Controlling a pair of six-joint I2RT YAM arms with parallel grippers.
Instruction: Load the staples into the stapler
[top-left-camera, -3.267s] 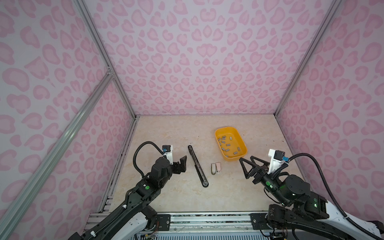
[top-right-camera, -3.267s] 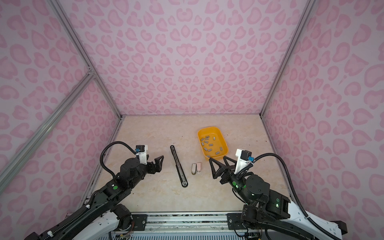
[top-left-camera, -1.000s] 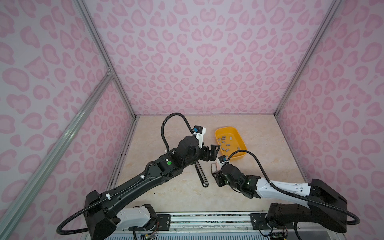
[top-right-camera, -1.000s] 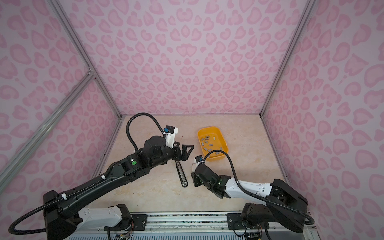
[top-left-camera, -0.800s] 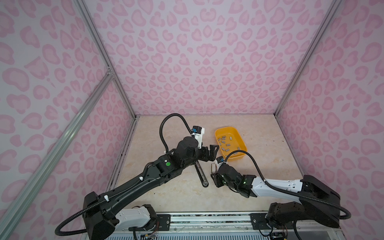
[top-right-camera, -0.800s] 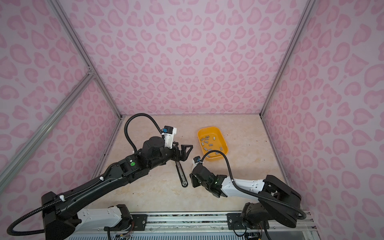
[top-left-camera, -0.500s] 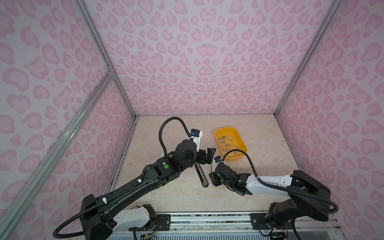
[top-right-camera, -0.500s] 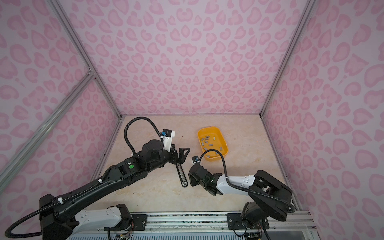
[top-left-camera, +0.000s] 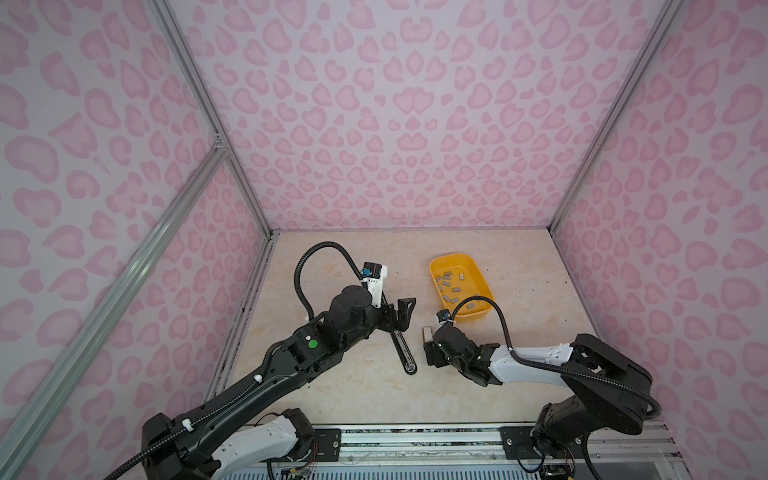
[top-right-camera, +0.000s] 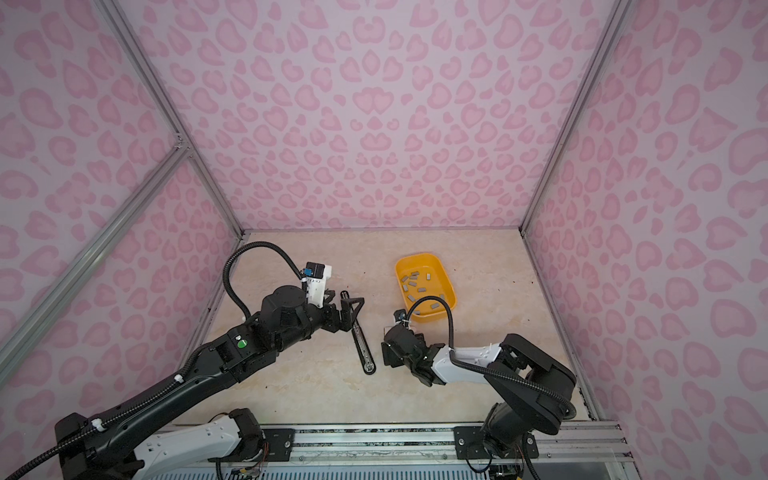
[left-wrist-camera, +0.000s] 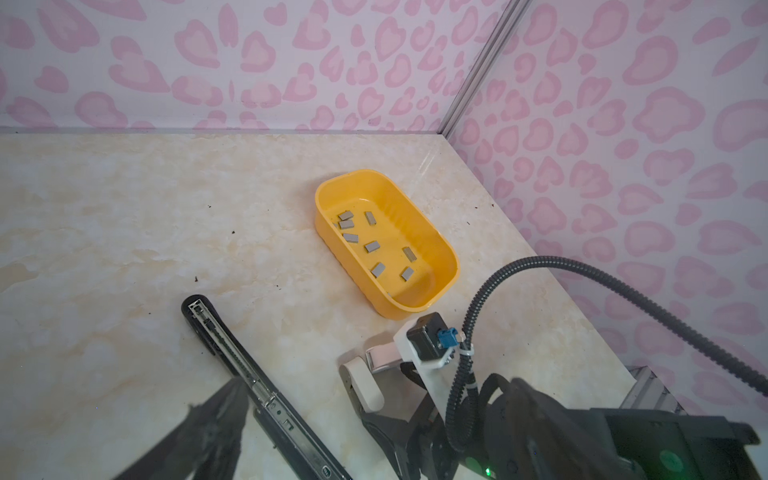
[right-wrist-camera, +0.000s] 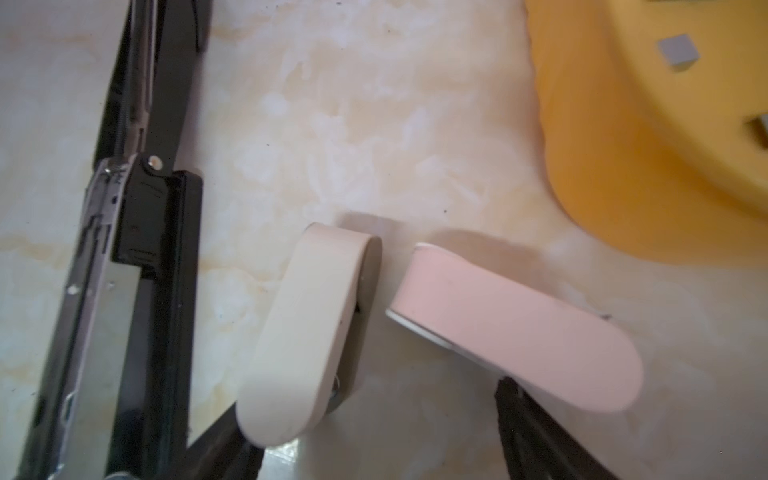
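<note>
A long black stapler (top-left-camera: 402, 353) (top-right-camera: 362, 347) lies opened flat on the table, its metal channel up (left-wrist-camera: 249, 374) (right-wrist-camera: 137, 249). My left gripper (top-left-camera: 397, 313) (top-right-camera: 343, 311) hovers open over its far half, one finger (left-wrist-camera: 212, 428) beside the channel. A cream small stapler (right-wrist-camera: 307, 332) (left-wrist-camera: 363, 380) lies between the spread fingers of my right gripper (right-wrist-camera: 374, 449) (top-left-camera: 430, 351) (top-right-camera: 390, 353), which is open and low on the table; a pink one lies at the right finger, reaching out past it. Several grey staples (top-left-camera: 451, 286) (top-right-camera: 415, 286) (left-wrist-camera: 372, 247) (right-wrist-camera: 677, 52) lie in the yellow tray.
The yellow tray (top-left-camera: 486, 286) (top-right-camera: 451, 291) (left-wrist-camera: 449, 257) (right-wrist-camera: 623, 166) stands just behind the small staplers, toward the right. Pink patterned walls close in the back and both sides. The right arm's cable loops over the tray's near end.
My right gripper has spread its fingers wide around the cream small stapler. My left gripper has drawn back a little to the left over the black stapler.
</note>
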